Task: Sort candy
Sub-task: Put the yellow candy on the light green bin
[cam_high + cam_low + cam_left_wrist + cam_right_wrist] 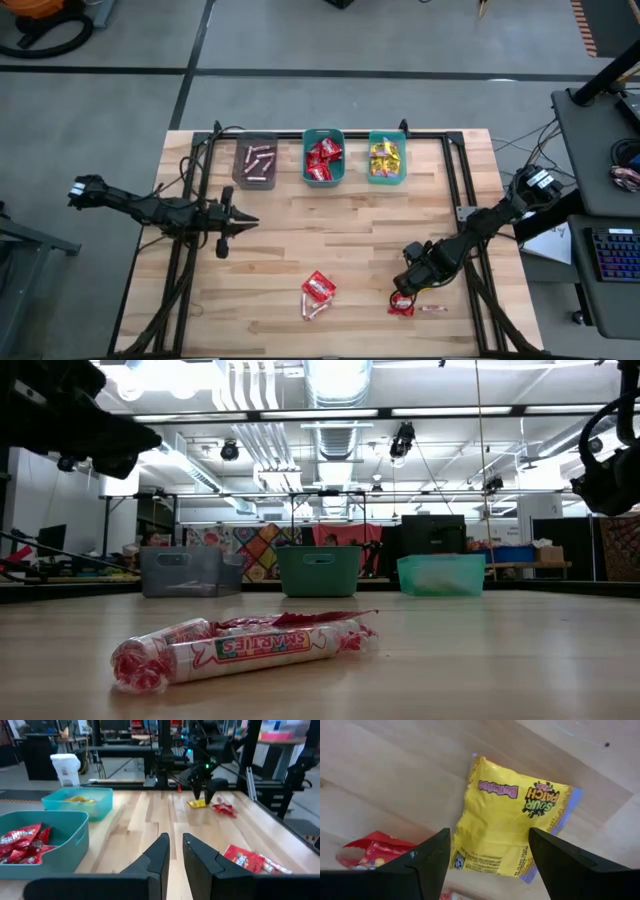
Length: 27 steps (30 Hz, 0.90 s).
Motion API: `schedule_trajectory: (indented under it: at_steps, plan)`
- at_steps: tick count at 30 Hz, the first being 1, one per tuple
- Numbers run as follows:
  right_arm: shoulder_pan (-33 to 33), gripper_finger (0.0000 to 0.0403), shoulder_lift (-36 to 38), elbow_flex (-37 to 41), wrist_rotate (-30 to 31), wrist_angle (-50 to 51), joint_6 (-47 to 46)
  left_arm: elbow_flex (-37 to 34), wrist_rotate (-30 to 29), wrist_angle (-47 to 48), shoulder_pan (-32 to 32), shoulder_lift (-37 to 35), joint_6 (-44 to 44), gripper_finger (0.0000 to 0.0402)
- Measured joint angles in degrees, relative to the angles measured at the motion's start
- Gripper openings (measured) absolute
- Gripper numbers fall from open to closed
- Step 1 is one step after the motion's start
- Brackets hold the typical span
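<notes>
A yellow candy packet lies flat on the wood next to a red packet. My right gripper hangs open just above it, one finger on either side; in the left wrist view the yellow packet lies under that gripper. In the high view the right gripper hides the yellow packet; the red packet and a pink stick piece show beside it. Another red packet and stick pieces lie near the table's near middle. My left gripper waits at the left, fingers close together.
Three bins stand in a row along the far edge: a grey bin with stick pieces, a teal bin with red packets, and a teal bin with yellow packets. Black frame rails run along the table's sides. Bare wood lies between the arms.
</notes>
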State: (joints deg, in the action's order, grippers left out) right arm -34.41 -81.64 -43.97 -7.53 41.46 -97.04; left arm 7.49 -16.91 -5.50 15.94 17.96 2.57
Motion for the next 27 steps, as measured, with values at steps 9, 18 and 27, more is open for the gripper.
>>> schedule_trajectory:
  at_steps: [9,18,27]
  plan:
    - [0.02,0.0256,-3.69,0.07,0.04,-0.20,-0.33,-2.56,-0.03,-2.48,-0.01,-3.98,-0.15,0.0038]
    - [0.13,0.0172,-4.25,0.07,2.39,-0.08,0.64,-2.54,-0.53,-2.51,-0.01,-4.61,-0.13,0.0038]
    - [0.38,0.0023,2.09,-1.05,10.10,7.77,2.43,-2.54,-0.70,-5.13,-0.01,-4.55,-0.12,0.0038]
